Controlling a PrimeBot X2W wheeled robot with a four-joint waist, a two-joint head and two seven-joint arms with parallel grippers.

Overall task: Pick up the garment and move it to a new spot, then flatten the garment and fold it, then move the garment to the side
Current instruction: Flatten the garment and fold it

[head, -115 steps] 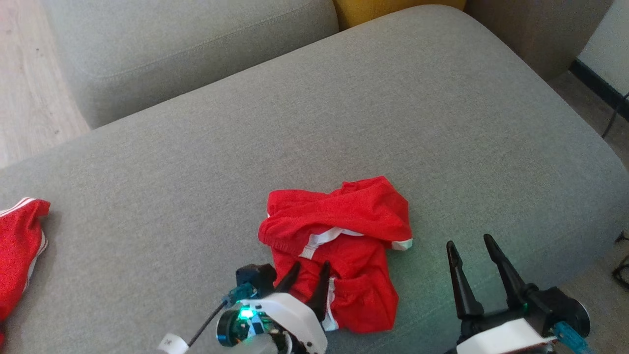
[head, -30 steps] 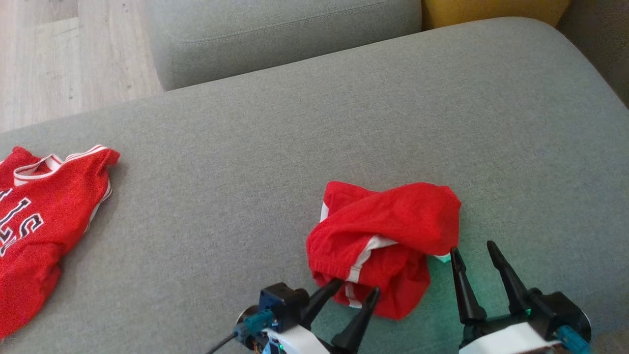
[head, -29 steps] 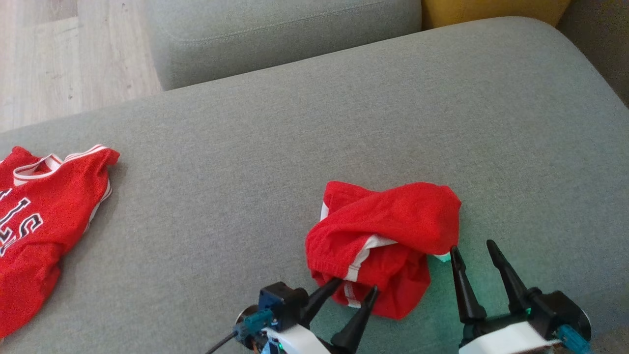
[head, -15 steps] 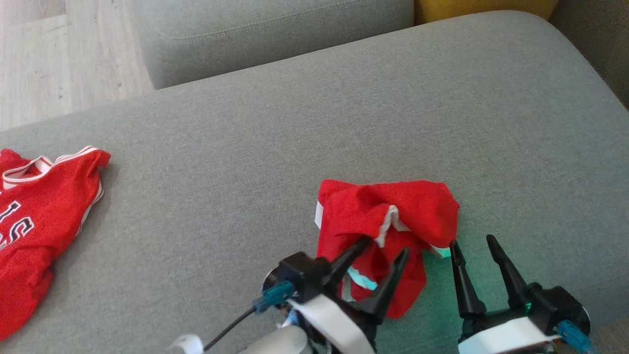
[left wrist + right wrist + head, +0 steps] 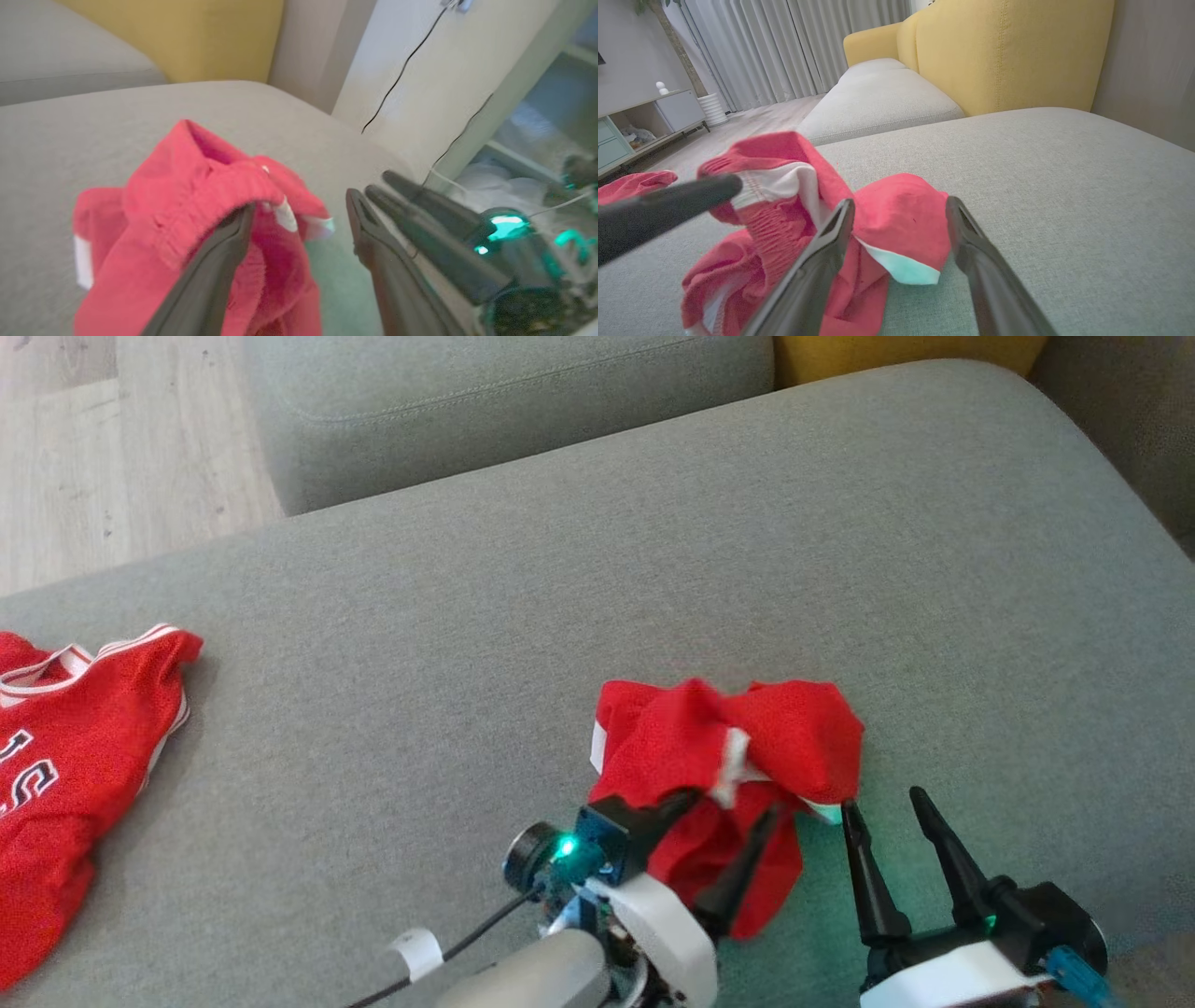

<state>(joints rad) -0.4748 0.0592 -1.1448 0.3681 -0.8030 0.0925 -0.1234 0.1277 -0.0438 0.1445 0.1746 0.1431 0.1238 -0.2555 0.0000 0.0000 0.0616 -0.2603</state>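
Observation:
The garment (image 5: 747, 742) is a crumpled pair of red shorts with white trim, lying on the grey sofa seat (image 5: 467, 616) near its front edge. My left gripper (image 5: 732, 805) is open and pushed into the cloth. In the left wrist view one of its fingers (image 5: 219, 252) is hooked under the elastic waistband of the garment (image 5: 187, 205) and holds it raised; the other finger stands clear of the cloth. My right gripper (image 5: 883, 800) is open just right of the garment, its fingers on either side of the garment's near right corner (image 5: 901, 219) without closing on it.
A red jersey (image 5: 65, 747) with white trim lies at the seat's left end. Behind are another grey cushion (image 5: 467, 401), a yellow backrest (image 5: 896, 350) and wooden floor (image 5: 93, 448). The seat's rounded edge falls away to the right.
My left gripper has pushed forward and up into the garment, lifting the waistband on one finger and bunching the cloth. The right gripper has hardly moved. The camera has shifted slightly.

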